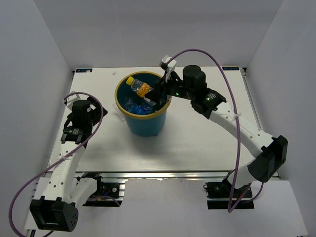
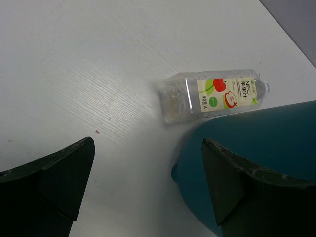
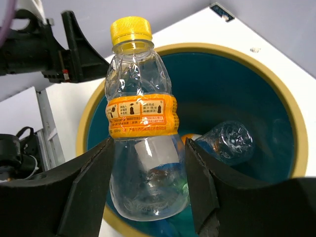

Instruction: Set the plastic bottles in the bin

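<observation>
— What sort of place am I steering in?
— From my console it reads as a robotics lab cell. A white surface (image 1: 197,143) is boxed in by plain grey panels (image 1: 34,59), with aluminium framing (image 1: 163,174) along its near edge. The left arm (image 1: 69,163) and right arm (image 1: 237,128) are bolted there, and purple cables (image 1: 197,50) loop free.

Overhead, close wrist views; shared bin (image 1: 148,123)

The right claw (image 1: 152,94) holds a yellow-capped, orange-labelled bottle (image 1: 139,88) over the mouth of the teal bin (image 1: 148,126), where blue-labelled bottles (image 1: 134,106) lie. The left arm (image 1: 79,123) stands well apart, over the white tabletop (image 1: 197,143).
</observation>
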Motion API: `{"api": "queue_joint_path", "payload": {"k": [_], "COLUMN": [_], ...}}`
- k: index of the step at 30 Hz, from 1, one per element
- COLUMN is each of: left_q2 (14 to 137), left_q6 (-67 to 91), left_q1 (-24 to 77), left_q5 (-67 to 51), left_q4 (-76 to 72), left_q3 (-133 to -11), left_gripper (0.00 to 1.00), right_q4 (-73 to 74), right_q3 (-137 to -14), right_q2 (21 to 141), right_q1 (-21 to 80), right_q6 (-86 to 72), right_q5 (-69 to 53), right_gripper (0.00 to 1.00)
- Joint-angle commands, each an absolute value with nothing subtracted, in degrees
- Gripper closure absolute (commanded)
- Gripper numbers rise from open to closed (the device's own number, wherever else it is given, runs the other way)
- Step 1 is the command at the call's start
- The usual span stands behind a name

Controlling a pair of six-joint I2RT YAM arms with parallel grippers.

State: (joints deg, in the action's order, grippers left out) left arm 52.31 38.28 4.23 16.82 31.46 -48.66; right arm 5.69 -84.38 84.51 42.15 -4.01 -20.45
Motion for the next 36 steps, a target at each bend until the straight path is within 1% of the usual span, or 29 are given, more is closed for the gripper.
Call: {"api": "queue_joint_path", "payload": {"k": [1,2,3,4,6,7,9,10,12,18,20,21,22,23,24,28,29,33,36], "left_q2": [52.8,53.2,53.5,54.2,54.9,55.5,56.0,56.9,58.5,74.5,80.2,82.1,83.8,85.5,89.0,97.4,99.6,104.4,108.5], "left_q6": [39.0,39.3,39.5,39.9,39.6,39.6,39.6,39.2,37.3,25.8,22.0,17.2,14.4,11.3,6.0,0.3,-2.2,-0.5,-0.5], "left_q1": [4.0,4.0,4.0,4.0,4.0,4.0,4.0,4.0,4.0,3.9,3.9,3.8,3.9,3.9,3.8,3.9,3.9,4.0,5.0], "left_q5": [15.3,14.9,14.9,14.8,13.8,13.5,13.3,13.6,13.5,7.1,2.2,-0.6,-5.0,-12.5,-15.5,-23.0,-27.7,-32.2,-30.5], "left_q4": [29.6,29.4,29.4,29.4,28.7,28.3,26.7,25.8,21.1,19.4,17.2,16.4,15.6,14.7,14.8,20.4,20.8,19.8,21.9], "left_q3": [-49.8,-49.8,-49.8,-49.8,-49.8,-49.9,-50.5,-51.1,-53.1,-67.5,-69.6,-71.3,-71.9,-72.4,-74.1,-82.7,-84.4,-85.6,-87.3], "left_gripper": [0.02,0.02,0.02,0.02,0.02,0.02,0.02,0.02,0.02,0.02,0.02,0.02,0.02,0.02,0.02,0.02,0.02,0.02,0.02], "right_q4": [5.9,6.5,7.7,8.2,8.7,8.8,9.4,10.0,10.6,13.8,14.3,14.8,15.3,16.0,17.0,18.3,18.3,18.8,20.8], "right_q3": [-89.0,-89.5,-89.6,-89.6,-88.9,-88.0,-87.3,-86.9,-86.1,-85.5,-84.3,-82.8,-82.3,-81.7,-80.4,-76.3,-74.5,-71.5,-71.6], "right_q2": [85.6,86.0,86.5,86.7,86.2,86.0,85.2,84.8,83.7,79.2,76.6,75.7,74.8,73.0,71.9,66.4,64.0,59.3,58.2], "right_q1": [43.1,43.6,43.8,43.9,43.9,43.9,43.9,43.9,43.9,42.5,41.9,41.7,41.5,41.1,41.0,40.7,40.6,40.4,40.3], "right_q6": [-2.4,-2.0,-1.8,-1.8,-2.4,-2.5,-2.8,-3.1,-4.1,-6.2,-6.9,-6.9,-7.3,-7.5,-7.6,-7.9,-8.0,-8.7,-9.1], "right_q5": [-17.7,-17.7,-17.7,-17.3,-16.4,-15.0,-13.7,-12.1,-10.1,-8.4,-8.6,-8.5,-8.5,-8.4,-8.4,-6.8,-5.8,-2.3,-0.5], "right_gripper": [0.96,0.84,0.78,0.62,0.47,0.32,0.13,0.11,0.11,0.11,0.11,0.11,0.11,0.11,0.11,0.11,0.11,0.11,0.11]}}
